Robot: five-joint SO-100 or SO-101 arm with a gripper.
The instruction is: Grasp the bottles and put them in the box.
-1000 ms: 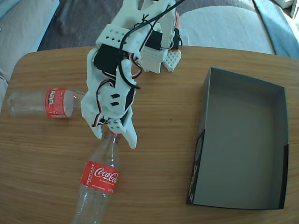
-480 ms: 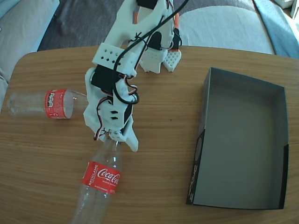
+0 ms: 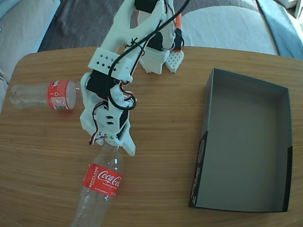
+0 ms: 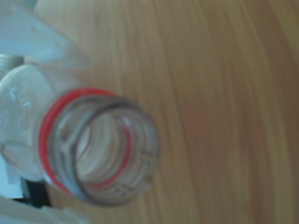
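Two clear bottles with red labels lie on the wooden table. The near bottle (image 3: 100,183) points its neck up-right into my gripper (image 3: 110,143), which is open around the neck. In the wrist view its open mouth (image 4: 140,156) and red neck ring fill the left side, with a white finger (image 4: 42,42) above and another below. The second bottle (image 3: 45,94) lies at the left edge of the table, and my arm hides its neck end. The box (image 3: 204,118), grey inside with dark walls, stands empty at the right.
My arm's white base (image 3: 161,59) is mounted at the table's far edge. Grey cushions (image 3: 227,26) lie beyond that edge. The table's rounded left edge (image 3: 12,71) runs close to the second bottle. Bare wood (image 3: 165,142) separates the near bottle from the box.
My arm has dipped slightly with the near bottle's neck in the gripper. The second bottle has shifted a little toward the far edge.
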